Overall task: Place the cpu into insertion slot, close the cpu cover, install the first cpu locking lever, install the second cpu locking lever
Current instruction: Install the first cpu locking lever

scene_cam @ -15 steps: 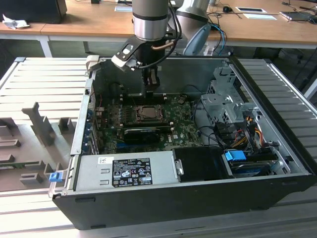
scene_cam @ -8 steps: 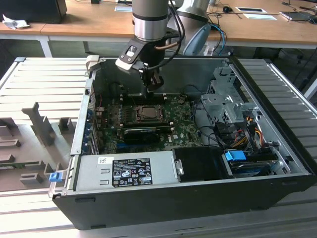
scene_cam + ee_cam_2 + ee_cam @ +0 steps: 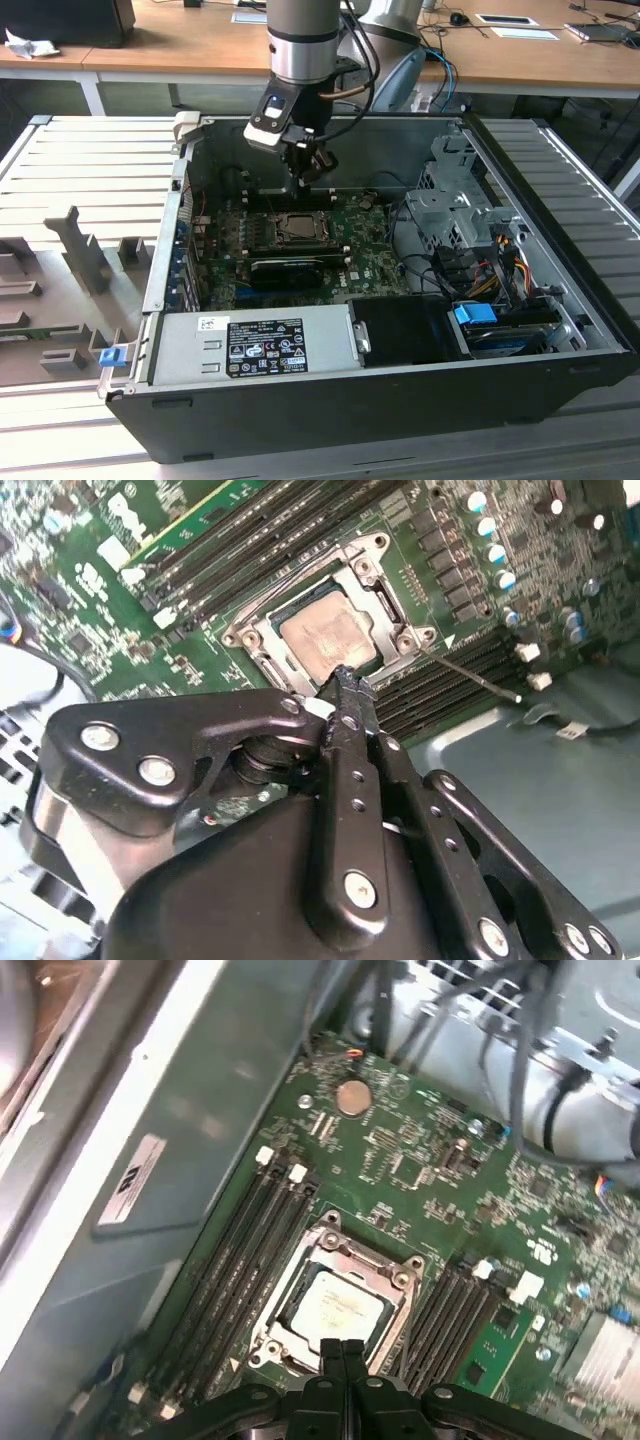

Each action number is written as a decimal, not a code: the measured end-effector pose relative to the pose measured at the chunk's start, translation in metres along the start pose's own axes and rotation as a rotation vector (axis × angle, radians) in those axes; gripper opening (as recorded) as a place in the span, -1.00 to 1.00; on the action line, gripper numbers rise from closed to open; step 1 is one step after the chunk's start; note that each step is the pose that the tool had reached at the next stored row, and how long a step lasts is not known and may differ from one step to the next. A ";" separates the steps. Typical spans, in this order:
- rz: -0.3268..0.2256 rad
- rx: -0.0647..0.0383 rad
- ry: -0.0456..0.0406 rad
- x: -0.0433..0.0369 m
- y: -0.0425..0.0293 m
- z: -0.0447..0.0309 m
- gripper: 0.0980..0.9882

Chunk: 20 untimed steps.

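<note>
- Two fingers [image 3: 350, 770] are pressed together with nothing clamped between them. The gripper [image 3: 345, 685] ends in one narrow tip, angled down at the motherboard [image 3: 420, 1160].
- Just past that tip is the near rim of the cpu cover [image 3: 365, 1255], which lies flat over the insertion slot [image 3: 378, 595]. I cannot tell whether the tip touches the rim or hangs just above it.
- One step further out, the cpu [image 3: 340, 1310] sits in the slot, its pale top showing through the cover's window.
- Off to one side of the tip, a locking lever [image 3: 470, 670] runs as a thin rod from the socket's corner. Its long axis runs across the memory slots [image 3: 235, 1260] and its free end sits out over them. It looks unlatched.
- The memory slots flank the socket on both sides, close to the frame, so sideways room is tight.
- The chassis wall [image 3: 200, 1110] stands near, on the gripper's side of the socket. The case is open above, so there is room straight up.
</note>
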<state>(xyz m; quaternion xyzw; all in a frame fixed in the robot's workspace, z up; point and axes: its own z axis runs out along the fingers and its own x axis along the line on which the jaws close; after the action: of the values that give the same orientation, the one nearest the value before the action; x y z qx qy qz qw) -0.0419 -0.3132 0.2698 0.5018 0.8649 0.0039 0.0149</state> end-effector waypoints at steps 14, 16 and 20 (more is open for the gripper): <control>-0.278 -0.006 0.0062 0.0000 0.0000 0.0008 -0.98; -0.331 -0.007 0.0073 0.0000 0.0000 0.0010 -0.98; -0.448 -0.010 0.0098 0.0001 0.0000 0.0016 -0.98</control>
<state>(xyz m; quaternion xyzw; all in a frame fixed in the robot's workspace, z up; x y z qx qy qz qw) -0.0419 -0.3132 0.2682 0.2970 0.9548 0.0071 0.0136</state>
